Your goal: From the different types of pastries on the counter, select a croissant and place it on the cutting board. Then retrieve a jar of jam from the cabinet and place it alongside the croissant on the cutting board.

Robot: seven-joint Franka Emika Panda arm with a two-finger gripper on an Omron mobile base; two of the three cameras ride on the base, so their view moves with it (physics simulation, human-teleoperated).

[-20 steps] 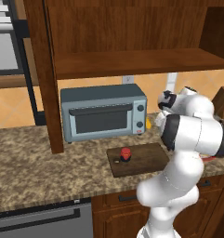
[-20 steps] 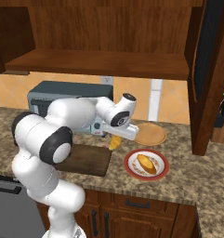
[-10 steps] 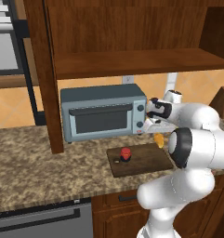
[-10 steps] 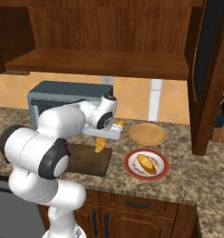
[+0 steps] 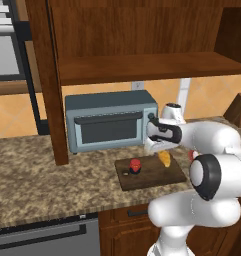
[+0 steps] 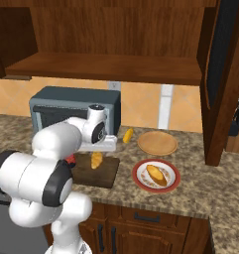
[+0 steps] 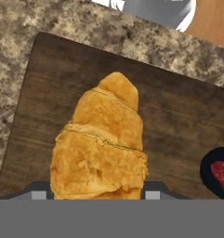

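golden croissant [image 7: 102, 148] clamped in gripper [image 7: 98, 188] above cutting board [image 7: 178, 116].

Even, soft, rendered light with no glare. The cabinet [image 5: 142, 70] interior is dim toward its upper corners (darkest in the right base view). Faint shadows lie on the table [image 5: 37, 185] under the cutting board [image 6: 98, 173]. The hand view is close and slightly soft; the croissant [image 7: 102, 148] texture looks blurred.

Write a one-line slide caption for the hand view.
Claw shut on croissant above cutting board, jam jar alongside.
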